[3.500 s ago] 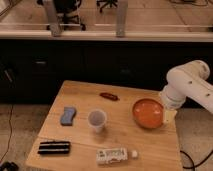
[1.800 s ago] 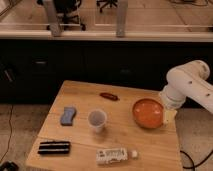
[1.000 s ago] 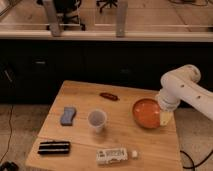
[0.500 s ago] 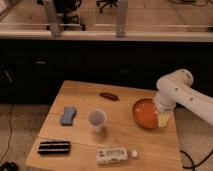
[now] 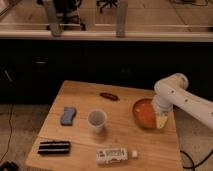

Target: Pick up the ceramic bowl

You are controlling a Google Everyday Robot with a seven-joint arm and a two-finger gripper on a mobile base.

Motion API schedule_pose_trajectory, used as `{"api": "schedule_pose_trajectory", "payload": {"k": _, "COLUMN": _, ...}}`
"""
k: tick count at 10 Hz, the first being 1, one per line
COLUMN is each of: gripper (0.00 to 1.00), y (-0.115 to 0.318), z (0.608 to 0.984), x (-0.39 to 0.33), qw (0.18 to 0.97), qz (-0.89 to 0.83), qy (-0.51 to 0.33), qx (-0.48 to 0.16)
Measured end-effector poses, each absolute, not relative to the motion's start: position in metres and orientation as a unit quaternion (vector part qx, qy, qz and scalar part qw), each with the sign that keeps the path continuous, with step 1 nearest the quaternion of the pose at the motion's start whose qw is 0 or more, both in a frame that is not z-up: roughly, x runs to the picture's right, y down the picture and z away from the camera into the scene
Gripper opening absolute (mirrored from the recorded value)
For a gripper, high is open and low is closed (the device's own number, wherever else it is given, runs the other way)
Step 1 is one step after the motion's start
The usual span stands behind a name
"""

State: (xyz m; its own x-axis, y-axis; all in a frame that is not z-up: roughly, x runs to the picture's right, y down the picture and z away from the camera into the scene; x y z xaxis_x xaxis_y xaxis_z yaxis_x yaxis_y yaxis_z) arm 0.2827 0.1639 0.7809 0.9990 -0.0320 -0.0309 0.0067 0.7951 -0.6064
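Observation:
The ceramic bowl (image 5: 144, 114), orange inside with a darker outside, sits at the right side of the wooden table (image 5: 82, 95). My white arm comes in from the right and bends down over the bowl's right rim. The gripper (image 5: 160, 120) is still above that rim, and its pale tip shows just right of the orange inside. The arm covers the bowl's right edge. The small translucent white cup (image 5: 97, 120) stands upright in the table's middle, left of the bowl and apart from it.
A blue sponge (image 5: 68, 115) lies at the left. A dark reddish item (image 5: 108, 96) lies toward the back. A black packet (image 5: 54, 147) and a white labelled package (image 5: 115, 155) lie along the front edge. A dark counter front (image 5: 100, 60) stands behind the table.
My arm has swung left and down from beside the bowl to above its right rim. The bowl now shows narrower, partly covered by the arm. Other objects have not moved.

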Motion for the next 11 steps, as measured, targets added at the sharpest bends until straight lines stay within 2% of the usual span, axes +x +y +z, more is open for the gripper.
{"api": "schedule_pose_trajectory", "payload": {"k": 2, "gripper": 0.80, "y": 0.177, "z": 0.799, "x": 0.289, "qw": 0.944, "qz": -0.010, "qy": 0.019, "qx": -0.328}}
{"api": "schedule_pose_trajectory", "payload": {"k": 11, "gripper": 0.80, "y": 0.206, "z": 0.834, "x": 0.311, "qw": 0.936, "qz": -0.009, "qy": 0.013, "qx": -0.352}}
